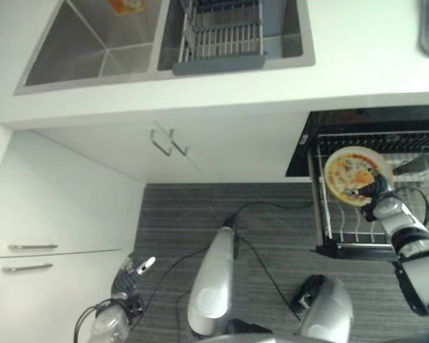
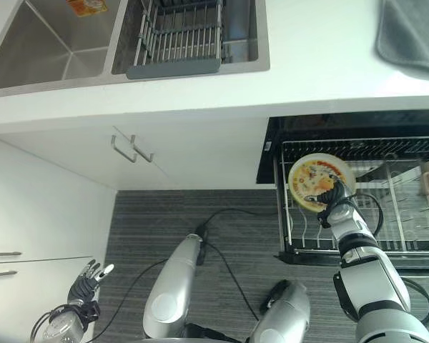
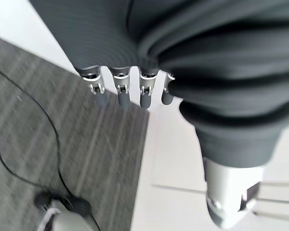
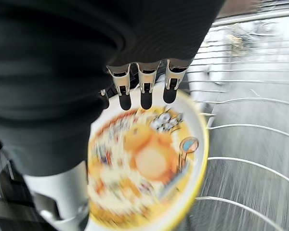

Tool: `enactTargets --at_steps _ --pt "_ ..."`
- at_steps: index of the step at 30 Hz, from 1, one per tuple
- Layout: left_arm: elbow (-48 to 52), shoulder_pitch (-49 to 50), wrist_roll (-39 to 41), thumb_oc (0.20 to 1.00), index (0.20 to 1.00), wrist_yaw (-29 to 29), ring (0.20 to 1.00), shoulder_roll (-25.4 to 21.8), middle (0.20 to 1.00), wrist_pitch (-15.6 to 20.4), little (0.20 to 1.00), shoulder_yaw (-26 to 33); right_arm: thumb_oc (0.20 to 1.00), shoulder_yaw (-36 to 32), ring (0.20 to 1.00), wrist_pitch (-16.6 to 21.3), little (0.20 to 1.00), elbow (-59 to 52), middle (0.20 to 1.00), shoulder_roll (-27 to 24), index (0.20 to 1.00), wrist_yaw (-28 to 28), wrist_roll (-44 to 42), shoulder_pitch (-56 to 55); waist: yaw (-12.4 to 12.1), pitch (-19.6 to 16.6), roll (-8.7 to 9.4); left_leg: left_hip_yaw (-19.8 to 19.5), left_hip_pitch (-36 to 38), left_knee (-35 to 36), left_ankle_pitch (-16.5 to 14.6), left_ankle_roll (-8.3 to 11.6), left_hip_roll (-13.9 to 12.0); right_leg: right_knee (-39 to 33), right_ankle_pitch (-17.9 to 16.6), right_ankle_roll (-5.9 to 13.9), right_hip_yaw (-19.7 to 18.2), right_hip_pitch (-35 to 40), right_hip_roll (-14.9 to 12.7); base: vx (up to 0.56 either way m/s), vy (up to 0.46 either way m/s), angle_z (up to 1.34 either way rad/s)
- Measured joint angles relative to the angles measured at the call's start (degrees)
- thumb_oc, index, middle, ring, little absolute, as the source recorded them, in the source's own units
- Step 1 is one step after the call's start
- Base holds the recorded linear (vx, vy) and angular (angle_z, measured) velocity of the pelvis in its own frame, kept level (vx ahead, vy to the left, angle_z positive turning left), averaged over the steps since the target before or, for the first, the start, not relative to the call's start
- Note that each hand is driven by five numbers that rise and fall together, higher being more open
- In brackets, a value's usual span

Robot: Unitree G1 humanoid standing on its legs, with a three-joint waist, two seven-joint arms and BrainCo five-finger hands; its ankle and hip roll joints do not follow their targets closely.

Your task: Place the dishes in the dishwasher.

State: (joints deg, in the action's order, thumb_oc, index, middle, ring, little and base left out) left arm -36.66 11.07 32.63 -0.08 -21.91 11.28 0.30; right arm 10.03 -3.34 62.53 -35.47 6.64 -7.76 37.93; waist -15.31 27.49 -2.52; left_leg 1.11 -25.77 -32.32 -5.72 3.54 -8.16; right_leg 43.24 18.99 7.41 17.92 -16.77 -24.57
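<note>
Dishwasher rack [image 2: 357, 239], pulled out: plate [image 2: 311, 180] standing among tines. Counter [image 2: 314, 64]: grey cloth [image 2: 415, 36] at corner.

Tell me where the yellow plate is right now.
The yellow plate is under the robot's open right hand, in the left end of the pulled-out dishwasher rack, below the white counter and right of the cabinet handles.

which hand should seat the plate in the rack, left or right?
Right. The right hand is already open over the yellow plate in the pulled-out dishwasher rack. The left hand hangs open and empty, low by the white cabinets, far from the rack.
</note>
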Motion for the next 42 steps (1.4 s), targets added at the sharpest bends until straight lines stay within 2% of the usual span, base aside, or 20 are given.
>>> enactTargets --at_steps 1,2,5,8,10,14,15,19,21,23,26,29,30,33,37,42 --pt "0.07 0.0 -0.01 1.0 1.0 0.0 1.0 -0.05 1.0 0.0 1.0 0.32 1.0 -2.65 1.0 -0.32 1.0 -5.14 1.0 -0.05 1.0 -0.25 -5.92 -1.59 0.44 -0.02 0.25 0.23 0.17 0.13 -0.1 -0.16 -0.44 -1.25 -0.66 -0.24 0.14 0.55 0.6 0.01 0.012 -0.14" --pt "0.05 0.22 -0.01 1.0 1.0 0.0 1.0 -0.05 1.0 -0.09 1.0 0.43 1.0 -3.62 1.0 -0.59 1.0 -8.23 1.0 -0.05 1.0 -0.52 -8.14 -2.65 0.37 -0.02 0.25 0.47 0.41 0.36 -0.15 -0.23 -0.68 -1.84 -1.01 -0.38 0.06 0.65 1.08 0.01 0.006 -0.14" --pt "0.94 1.51 -0.02 1.0 1.0 0.77 1.0 1.19 1.0 -0.2 1.0 2.58 1.0 -8.75 1.0 -3.31 1.0 -26.67 1.0 0.46 1.0 -0.92 -20.35 -11.94 0.89 0.05 0.99 0.9 2.39 2.92 0.29 -0.09 -1.68 -5.96 -2.93 -0.07 0.23 2.79 3.11 0.02 -0.008 -0.14" --pt "0.89 2.95 -0.03 1.0 1.0 1.5 1.0 1.3 1.0 -0.32 1.0 3.95 1.0 -13.53 1.0 -4.31 1.0 -35.03 1.0 3.83 1.0 -1.05 -29.18 -18.33 1.94 -0.28 3.38 1.52 4.8 5.72 0.84 0.27 -2.69 -10.24 -4.46 -0.02 0.38 5.3 5.22 0.01 -0.018 -0.18" --pt "0.56 3.16 -0.04 1.0 1.0 2.28 1.0 1.67 1.0 -0.39 1.0 4.94 1.0 -15.85 1.0 -5.43 1.0 -43.52 1.0 8.01 1.0 -0.63 -34.18 -23.79 3.07 -0.49 5.47 2.43 6.2 7.92 1.47 0.43 -3.68 -13.52 -5.73 0.13 0.59 6.69 6.75 0.02 -0.017 -0.17" --pt "0.45 3.13 -0.04 1.0 1.0 3.01 1.0 4.13 1.0 -0.03 1.0 7.17 1.0 -16.37 1.0 -7.99 1.0 -57.94 1.0 14.17 1.0 -0.72 -38.6 -32.81 6.18 -1.29 7.18 3.2 9.66 12.23 2.94 1.21 -4.52 -21.16 -9.03 0.92 1.42 11.23 9.11 0.01 -0.011 -0.1" --pt "0.37 3.53 -0.05 1.0 1.0 3.24 1.0 4.46 1.0 0.02 1.0 7.65 1.0 -16.32 1.0 -9.04 1.0 -58.76 1.0 15.03 1.0 -1.07 -38.82 -33.93 6.81 -1.89 7.89 3.56 10.21 12.86 3.1 1.16 -4.7 -22.65 -9.94 1.58 1.43 11.83 9.46 0.0 -0.026 -0.14" --pt "-1.95 4.68 -0.09 1.0 1.0 4.28 1.0 5.73 1.0 1.35 1.0 9.09 1.0 -18.21 1.0 -11.88 1.0 -59.45 1.0 16.59 1.0 -3.61 -40.73 -41.68 8.93 -5.09 11.31 6.09 13.94 17.57 4.23 1.51 -5.02 -30.89 -13.54 1.93 1.13 15.79 11.11 -0.01 -0.039 -0.17" --pt "-3.18 5.28 -0.09 1.0 1.0 4.41 1.0 6.25 1.0 1.8 1.0 9.29 1.0 -21.35 1.0 -12.18 1.0 -60.96 1.0 16.95 1.0 -3.76 -40.62 -44.96 10.65 -7.17 12.29 6.81 14.8 18.3 4.2 1.44 -4.95 -33.37 -14.56 2.3 0.91 16.98 11.38 -0.02 -0.026 -0.15" --pt "-3.35 5.28 -0.11 1.0 1.0 4.43 1.0 6.39 1.0 2.44 1.0 9.37 1.0 -24.47 1.0 -11.86 1.0 -61.02 1.0 16.83 1.0 -2.8 -40.49 -46.3 11.21 -8.55 12.3 7.4 14.95 18.3 4.04 1.28 -5.05 -33.59 -14.61 2.33 0.35 16.83 11.4 0.0 -0.017 -0.14" --pt "-4.57 5.28 -0.1 1.0 1.0 4.43 1.0 6.71 1.0 2.82 1.0 10.04 1.0 -27.27 1.0 -8.06 1.0 -61.09 1.0 16.84 1.0 0.9 -37.39 -46.96 12.99 -9.85 11.58 8.15 15.16 18.31 3.96 1.3 -5.18 -33.71 -14.86 2.19 -0.37 16.49 11.36 0.01 0.019 -0.13" --pt "-5.96 6.48 -0.11 1.0 1.0 4.39 1.0 8.52 1.0 2.9 1.0 11.63 1.0 -30.01 1.0 -2.45 1.0 -61.39 1.0 17.01 1.0 6.67 -31.76 -48.58 13.61 -11.84 9.2 9.66 15.83 18.45 3.33 1.27 -4.93 -35.18 -15.32 1.64 -1.85 16.6 10.97 0.01 0.064 -0.24" --pt "-6.86 6.64 -0.12 1.0 1.0 4.32 1.0 9.38 1.0 2.98 1.0 11.52 1.0 -30.93 1.0 0.51 1.0 -60.61 1.0 17.18 1.0 10.6 -28.2 -49.87 13.8 -12.75 7.51 10.34 15.88 18.35 3.09 1.1 -4.86 -35.42 -15.75 1.92 -2.47 16.41 10.78 0.02 0.067 -0.18" --pt "-7.43 7.49 -0.28 1.0 1.0 4.02 1.0 11.08 1.0 3.41 1.0 11.52 1.0 -30.65 1.0 4.73 1.0 -56.54 1.0 20.06 1.0 15.68 -25.75 -52.02 14.4 -13.72 5.93 10.91 16.87 19.01 2.94 1.07 -4.56 -35.3 -15.67 2.06 -3.13 16.36 10.3 0.02 0.025 -0.09" --pt "-7.43 7.71 -0.59 1.0 1.0 3.67 1.0 11.37 1.0 3.43 1.0 11.52 1.0 -29.05 1.0 6.87 1.0 -49.22 1.0 22.69 1.0 18.23 -25.93 -53.22 14.61 -14.39 4.94 11.48 17.1 19.53 3.0 1.08 -4.45 -35.26 -15.73 2.1 -3.18 16.39 10.09 0.04 -0.006 -0.02" --pt "-8.16 7.24 -0.6 1.0 1.0 3.79 1.0 10.17 1.0 2.25 1.0 10.89 1.0 -26.01 1.0 7.93 1.0 -32.45 1.0 22.83 1.0 17.03 -34.06 -48.5 14.15 -15.13 4.12 11.58 18.42 20.5 3.69 1.38 -4.23 -35.31 -15.77 2.16 -3.07 17.27 10.16 0.04 -0.023 0.0"
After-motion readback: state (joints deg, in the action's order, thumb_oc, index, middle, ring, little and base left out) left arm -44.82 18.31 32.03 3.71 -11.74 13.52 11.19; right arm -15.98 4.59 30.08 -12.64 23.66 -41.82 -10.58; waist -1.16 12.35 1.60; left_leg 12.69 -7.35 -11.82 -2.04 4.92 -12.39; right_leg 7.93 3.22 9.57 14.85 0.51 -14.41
